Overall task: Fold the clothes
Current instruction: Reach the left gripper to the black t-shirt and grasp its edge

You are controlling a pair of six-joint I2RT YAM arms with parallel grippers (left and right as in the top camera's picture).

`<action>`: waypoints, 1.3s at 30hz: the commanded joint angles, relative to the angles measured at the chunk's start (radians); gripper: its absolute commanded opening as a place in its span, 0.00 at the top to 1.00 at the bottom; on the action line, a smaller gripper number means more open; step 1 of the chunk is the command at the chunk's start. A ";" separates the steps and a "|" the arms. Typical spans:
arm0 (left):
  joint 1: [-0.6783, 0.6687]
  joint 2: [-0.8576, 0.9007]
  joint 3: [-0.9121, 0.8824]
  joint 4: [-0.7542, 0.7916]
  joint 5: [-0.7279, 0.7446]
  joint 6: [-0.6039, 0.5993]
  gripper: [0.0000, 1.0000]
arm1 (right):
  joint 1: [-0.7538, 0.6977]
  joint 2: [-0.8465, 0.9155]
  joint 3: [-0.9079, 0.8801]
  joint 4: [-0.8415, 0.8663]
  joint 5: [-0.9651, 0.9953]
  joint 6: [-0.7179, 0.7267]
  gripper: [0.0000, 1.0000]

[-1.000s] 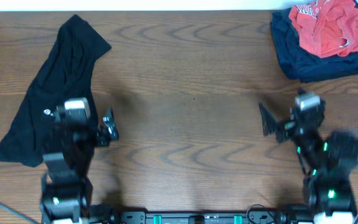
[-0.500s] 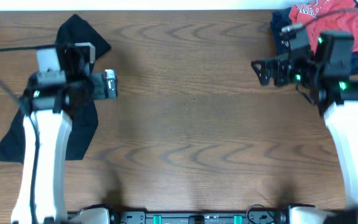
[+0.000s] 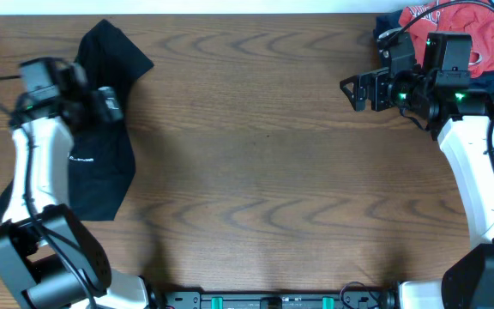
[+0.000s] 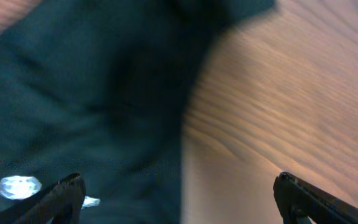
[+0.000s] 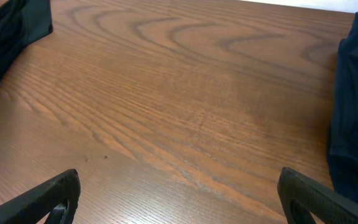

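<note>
At ten o'clock on the counter [image 3: 256, 172], left tool [image 3: 108, 105] hovered spread over black clothes [image 3: 101, 176], right tool [image 3: 357, 90] also spread at two o'clock.

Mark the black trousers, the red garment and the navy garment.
black trousers [image 3: 101, 184]: overhead view, plain fabric just below the small white logo.
red garment [image 3: 487, 39]: overhead view, its crumpled right half.
navy garment [image 5: 356, 106]: right wrist view, the dark edge at the frame's right side.

White lettering on the crumpled red cloth garment [image 3: 490, 39] and a small white logo [image 3: 80, 158] on the black thin-fabric garment [image 3: 101, 176] are too small to read.
</note>
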 commanded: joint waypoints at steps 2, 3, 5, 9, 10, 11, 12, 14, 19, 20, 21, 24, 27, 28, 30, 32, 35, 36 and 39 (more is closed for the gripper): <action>0.086 0.041 0.010 0.055 -0.008 -0.012 0.02 | 0.008 0.002 0.019 -0.004 -0.019 0.014 0.01; 0.103 0.054 0.010 0.063 -0.008 -0.012 0.02 | 0.008 0.002 0.019 -0.009 -0.019 0.014 0.01; 0.132 0.085 0.010 0.069 -0.008 -0.013 0.02 | 0.008 0.002 0.019 -0.021 -0.019 0.014 0.01; 0.177 0.155 0.010 0.074 -0.005 -0.012 0.02 | 0.009 0.013 0.019 -0.040 -0.019 0.014 0.01; 0.190 0.171 0.010 0.081 -0.005 -0.012 0.02 | 0.009 0.018 0.019 -0.043 -0.019 0.014 0.01; 0.204 0.186 0.010 0.090 -0.005 -0.012 0.01 | 0.011 0.022 0.018 -0.043 -0.019 0.014 0.01; 0.219 0.203 0.010 0.101 0.000 -0.012 0.01 | 0.013 0.026 0.015 -0.045 -0.019 0.014 0.01; 0.244 0.230 0.010 0.120 0.032 -0.012 0.01 | 0.019 0.032 0.010 -0.045 -0.015 0.014 0.01; 0.282 0.301 0.010 0.133 0.130 -0.011 0.07 | 0.023 0.041 0.008 -0.039 -0.014 0.013 0.01; 0.282 0.314 0.010 0.131 0.131 -0.012 0.09 | 0.023 0.041 0.008 -0.037 -0.014 0.013 0.01; 0.280 0.329 0.010 0.128 0.130 -0.012 0.13 | 0.023 0.041 0.008 -0.034 -0.014 0.014 0.01; 0.270 0.369 0.010 0.117 0.130 -0.012 0.37 | 0.023 0.041 0.008 -0.027 -0.014 0.014 0.06; 0.259 0.385 0.010 0.105 0.130 -0.017 0.73 | 0.023 0.041 0.008 -0.022 -0.014 0.014 0.11; 0.256 0.385 0.010 0.102 0.131 -0.019 0.77 | 0.023 0.041 0.008 -0.020 -0.014 0.014 0.12; 0.248 0.375 0.011 0.099 0.130 -0.032 0.89 | 0.023 0.041 0.008 -0.015 -0.014 0.014 0.14; 0.241 0.357 0.011 0.095 0.135 -0.036 0.94 | 0.023 0.041 0.008 -0.013 -0.014 0.014 0.14; 0.231 0.314 0.012 0.086 0.158 -0.041 0.94 | 0.023 0.041 0.008 -0.011 -0.014 0.014 0.14; 0.226 0.295 0.012 0.084 0.157 -0.043 0.94 | 0.023 0.041 0.008 -0.010 -0.014 0.014 0.14; 0.211 0.211 0.012 0.069 0.157 -0.043 0.94 | 0.023 0.041 0.008 -0.011 -0.014 0.014 0.14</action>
